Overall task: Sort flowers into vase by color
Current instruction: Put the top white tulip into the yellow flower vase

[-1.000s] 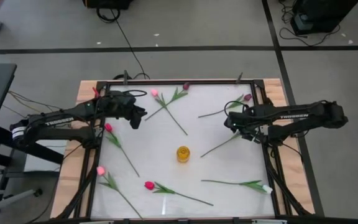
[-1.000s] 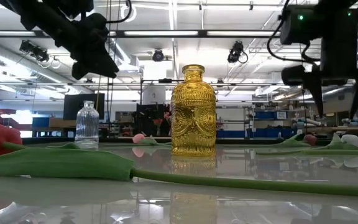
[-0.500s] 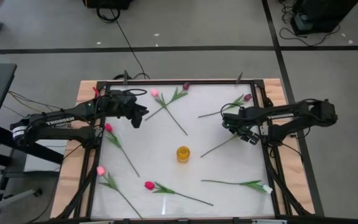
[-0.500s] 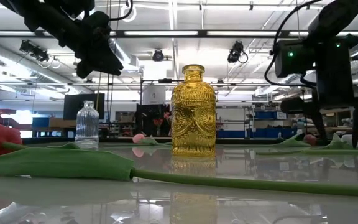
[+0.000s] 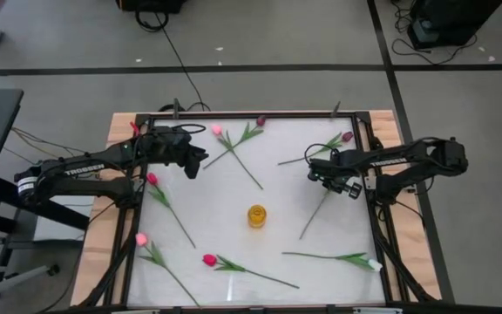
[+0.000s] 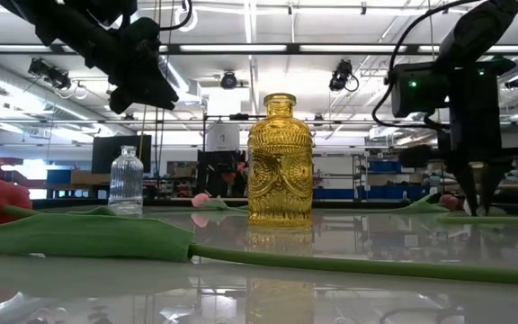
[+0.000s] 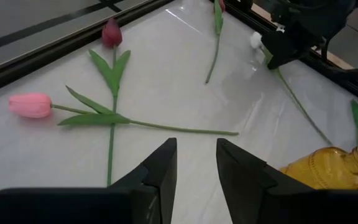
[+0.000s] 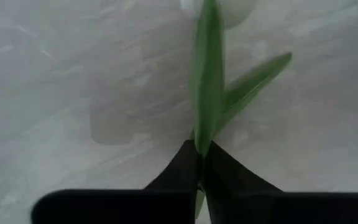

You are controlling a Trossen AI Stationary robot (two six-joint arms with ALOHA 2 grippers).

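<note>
Amber glass vase sits mid-table, upright, with no stem in it; a second small clear bottle shows behind it in the low view only.

Tulip count from overhead is eight:
- Pink ×2: one far-left of the vase, one near-left.
- Red ×2: one left of the vase, one just near-left of it.
- Dark purple ×2: both on the far side and.
- White ×1: near-right of the vase.
- The eighth has its head hidden under the right arm. Only its stem shows, running from the right of the vase up to the gripper.

Right gripper is down at table level right of the vase, fingers pinched tight on that stem between the leaves.

Left gripper hovers far-left of the vase, fingers parted, holding nothing.
</note>
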